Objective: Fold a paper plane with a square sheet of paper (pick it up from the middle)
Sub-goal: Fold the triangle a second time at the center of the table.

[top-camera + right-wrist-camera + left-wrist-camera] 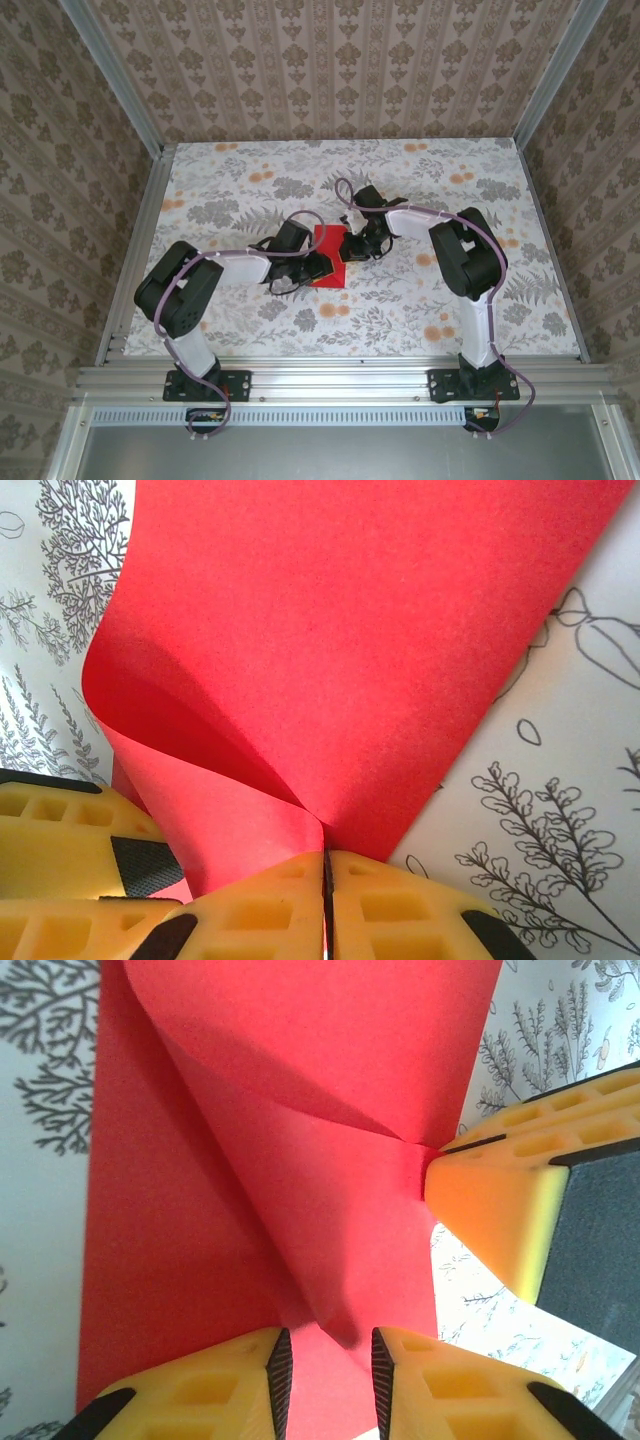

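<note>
In the overhead view, the thin bright red square sheet of paper (326, 241) lay at the middle of the white tabletop printed with grey leaves and orange flowers (240, 185). Both arms reached in to it, one from the lower left of the frame and one from the lower right. The right gripper (326, 900) sat at the bottom centre of its wrist view. Its yellow fingers were pressed together and clamped on the sheet's edge, where the paper rose and curled over in a soft, uncreased fold towards the upper left. The left gripper (326, 1372) stood at the bottom of its own view with its jaws apart, a strip of red showing in the gap between them. The left part of the sheet lay flat on the tabletop.
</note>
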